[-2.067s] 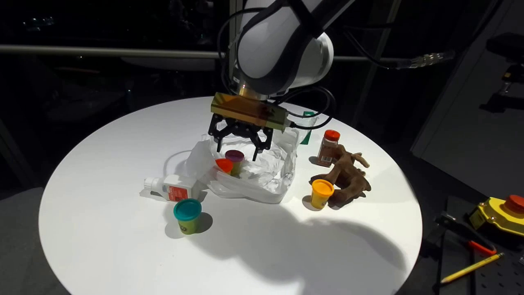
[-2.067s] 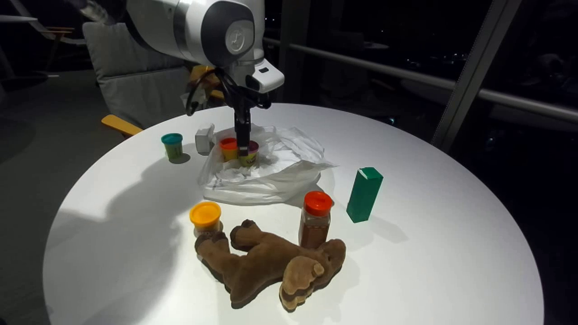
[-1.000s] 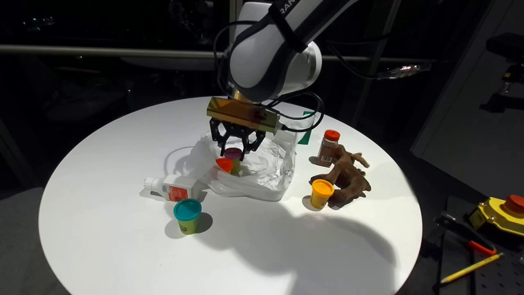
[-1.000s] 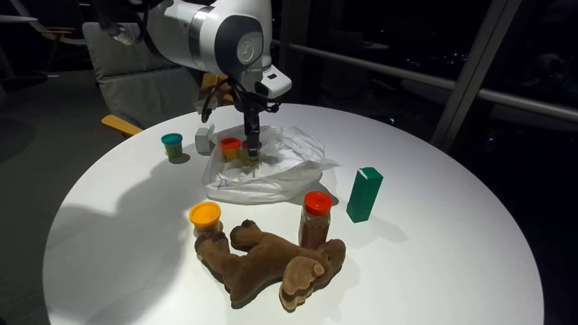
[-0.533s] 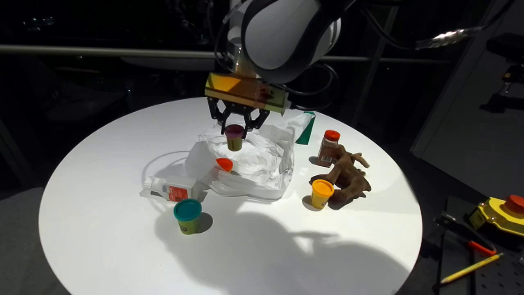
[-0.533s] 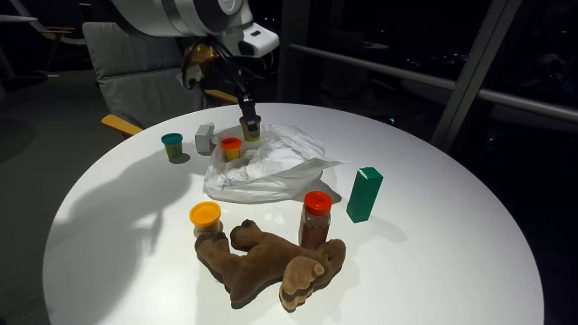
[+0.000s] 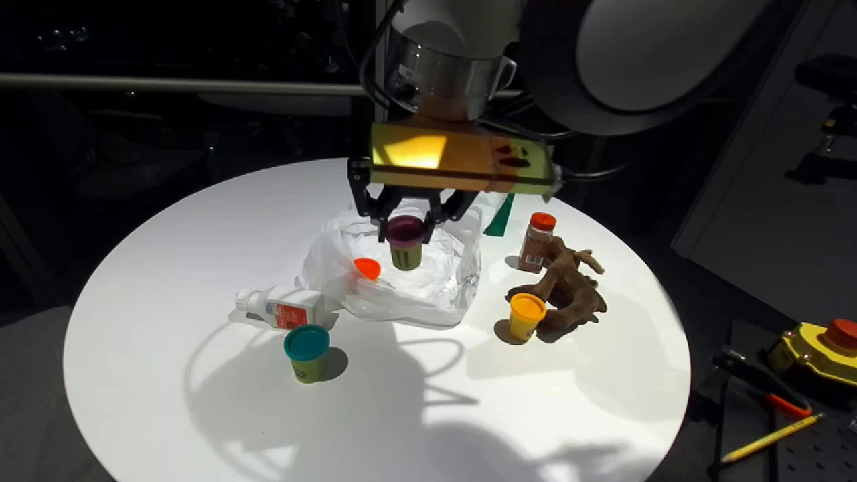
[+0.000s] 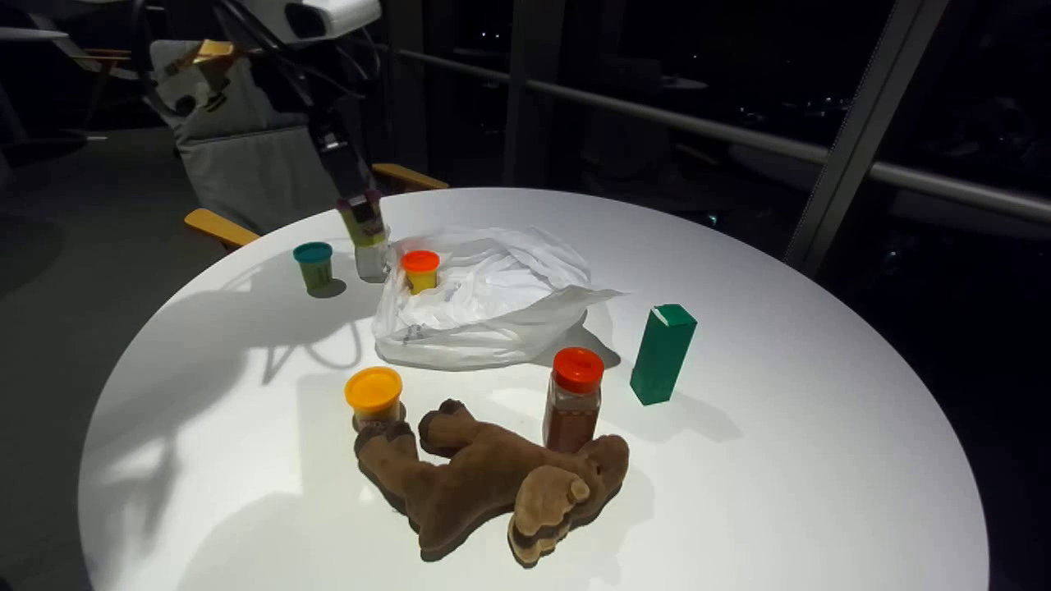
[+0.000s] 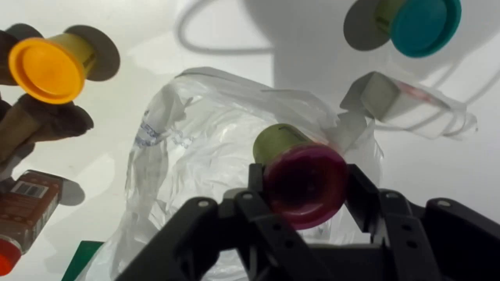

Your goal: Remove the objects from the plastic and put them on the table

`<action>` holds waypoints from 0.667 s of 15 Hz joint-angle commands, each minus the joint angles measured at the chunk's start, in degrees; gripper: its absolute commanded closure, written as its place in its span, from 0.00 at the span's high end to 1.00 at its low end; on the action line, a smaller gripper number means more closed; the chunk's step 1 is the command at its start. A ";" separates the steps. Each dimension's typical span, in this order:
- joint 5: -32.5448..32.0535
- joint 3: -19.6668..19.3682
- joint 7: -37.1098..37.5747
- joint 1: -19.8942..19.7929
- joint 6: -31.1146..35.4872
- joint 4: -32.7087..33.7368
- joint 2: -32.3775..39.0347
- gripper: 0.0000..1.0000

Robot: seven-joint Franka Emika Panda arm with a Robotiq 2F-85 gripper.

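Note:
My gripper (image 7: 405, 234) is shut on a green tub with a purple lid (image 9: 304, 187), one finger on each side of the lid. The tub hangs tilted in the air, raised above the plastic bag (image 8: 484, 349) and toward its edge in an exterior view. Inside the bag sits a yellow tub with a red-orange lid (image 8: 421, 275), upright near the bag's side. In the wrist view that tub is mostly hidden, with only a reddish blur behind the bag's film. The white round table (image 7: 167, 234) lies beneath everything.
A teal-lidded tub (image 7: 308, 358) and a white bottle lying down (image 7: 289, 309) are beside the bag. On another side are an orange-lidded tub (image 8: 374, 394), a brown plush animal (image 8: 484, 476), a red-capped jar (image 8: 572, 410) and a green box (image 8: 663, 353).
My gripper went down into the bag, closed on the purple-lidded tub and lifted it out. Since then it has carried the tub away from the bag's middle, toward the white bottle's side.

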 commanded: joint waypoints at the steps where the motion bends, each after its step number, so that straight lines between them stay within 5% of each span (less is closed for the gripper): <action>1: -4.71 5.30 1.66 -1.37 0.84 -9.47 -6.43 0.28; 5: -7.29 9.54 1.00 -2.45 2.15 -12.57 -5.55 0.28; 10: -12.77 8.72 -1.20 -5.05 8.23 -9.91 -0.21 0.28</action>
